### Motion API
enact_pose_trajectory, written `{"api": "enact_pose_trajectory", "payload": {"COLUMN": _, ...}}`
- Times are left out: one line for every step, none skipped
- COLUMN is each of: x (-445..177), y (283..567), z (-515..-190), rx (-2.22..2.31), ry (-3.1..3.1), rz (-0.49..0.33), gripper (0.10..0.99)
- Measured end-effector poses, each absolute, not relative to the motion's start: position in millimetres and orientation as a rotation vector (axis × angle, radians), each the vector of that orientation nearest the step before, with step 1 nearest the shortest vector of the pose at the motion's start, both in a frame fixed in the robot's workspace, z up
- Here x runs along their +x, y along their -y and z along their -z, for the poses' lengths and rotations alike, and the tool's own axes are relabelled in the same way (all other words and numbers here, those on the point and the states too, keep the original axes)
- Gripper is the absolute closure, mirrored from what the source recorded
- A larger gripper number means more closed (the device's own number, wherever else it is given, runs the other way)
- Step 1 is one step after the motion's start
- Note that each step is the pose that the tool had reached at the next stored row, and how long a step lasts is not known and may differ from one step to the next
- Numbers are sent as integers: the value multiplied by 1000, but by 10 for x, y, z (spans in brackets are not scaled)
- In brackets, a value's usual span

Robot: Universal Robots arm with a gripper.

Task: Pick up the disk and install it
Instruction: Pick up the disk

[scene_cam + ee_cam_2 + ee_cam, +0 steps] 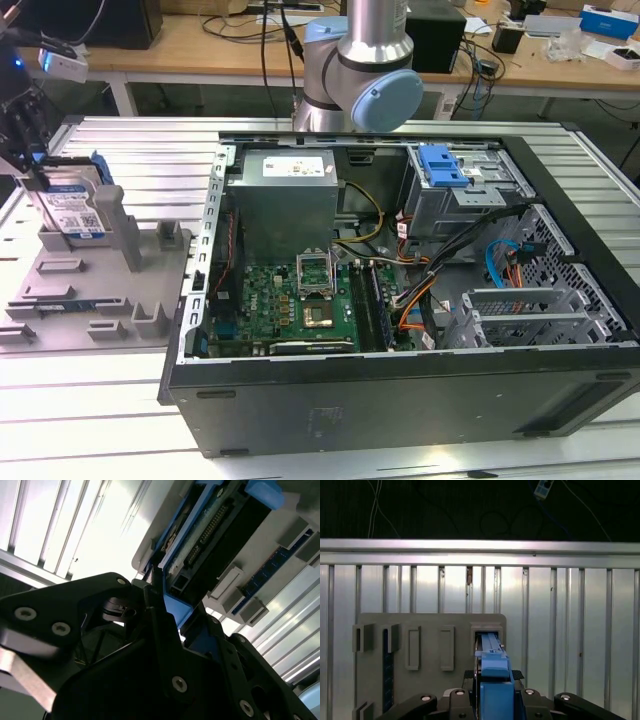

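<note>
Your gripper [494, 677] is pinching the blue edge of the disk [72, 208], which is standing upright in the gray holder [70, 288].

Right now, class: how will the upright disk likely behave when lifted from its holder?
The disk is probably stiff and heavy for its size: silver metal body in a blue frame. Standing on edge in the grey holder, it may tip once freed.

1 disk [72, 212], 1 grey holder tray [70, 300], 1 open computer case [400, 400], 1 power supply [283, 195], 1 robot arm [362, 62].
</note>
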State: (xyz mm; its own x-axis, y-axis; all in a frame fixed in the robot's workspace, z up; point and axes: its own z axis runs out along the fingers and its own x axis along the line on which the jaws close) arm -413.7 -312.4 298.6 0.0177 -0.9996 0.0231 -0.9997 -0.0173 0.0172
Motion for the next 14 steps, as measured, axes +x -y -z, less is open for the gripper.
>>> {"api": "enact_pose_trajectory", "payload": {"x": -4137, "y": 3124, "z": -2995, "rx": 2220, "ry": 2182, "rz": -7, "gripper": 722}}
{"api": "enact_pose_trajectory", "payload": {"x": -4137, "y": 3124, "z": -3001, "rx": 2220, "ry": 2182, "rz": -7, "gripper": 722}}
{"api": "enact_pose_trajectory", "payload": {"x": -4137, "y": 3124, "z": -3011, "rx": 2220, "ry": 2182, "rz": -7, "gripper": 722}}
{"api": "enact_pose_trajectory", "payload": {"x": -4137, "y": 3124, "z": -3022, "rx": 2220, "ry": 2182, "rz": -7, "gripper": 722}}
{"api": "enact_pose_trajectory", "payload": {"x": -4137, "y": 3124, "z": -3030, "rx": 2220, "ry": 2182, "rz": -7, "gripper": 722}}
{"api": "enact_pose_trajectory", "payload": {"x": -4137, "y": 3124, "z": -3048, "rx": 2220, "ry": 2182, "rz": -7, "gripper": 722}}
{"api": "enact_pose_trajectory", "payload": {"x": -4137, "y": 3124, "z": -3060, "rx": 2220, "ry": 2182, "rz": -7, "gripper": 722}}
{"api": "enact_pose_trajectory", "payload": {"x": -4137, "y": 3124, "z": -3083, "rx": 2220, "ry": 2182, "rz": -7, "gripper": 722}}
{"api": "enact_pose_trajectory", "payload": {"x": -4137, "y": 3124, "z": -3113, "rx": 2220, "ry": 2182, "rz": -7, "gripper": 722}}
{"api": "enact_pose_trajectory", "payload": {"x": -4137, "y": 3124, "z": -3132, "rx": 2220, "ry": 2182, "rz": -7, "gripper": 722}}
{"api": "enact_pose_trajectory", "payload": {"x": -4137, "y": 3124, "z": -3155, "rx": 2220, "ry": 2182, "rz": -7, "gripper": 722}}
{"api": "enact_pose_trajectory", "payload": {"x": -4137, "y": 3124, "z": -3174, "rx": 2220, "ry": 2182, "rz": -7, "gripper": 722}}
{"api": "enact_pose_trajectory", "payload": {"x": -4137, "y": 3124, "z": -3195, "rx": 2220, "ry": 2182, "rz": -7, "gripper": 722}}
{"api": "enact_pose_trajectory", "payload": {"x": -4137, "y": 3124, "z": -3216, "rx": 2220, "ry": 2182, "rz": -7, "gripper": 722}}
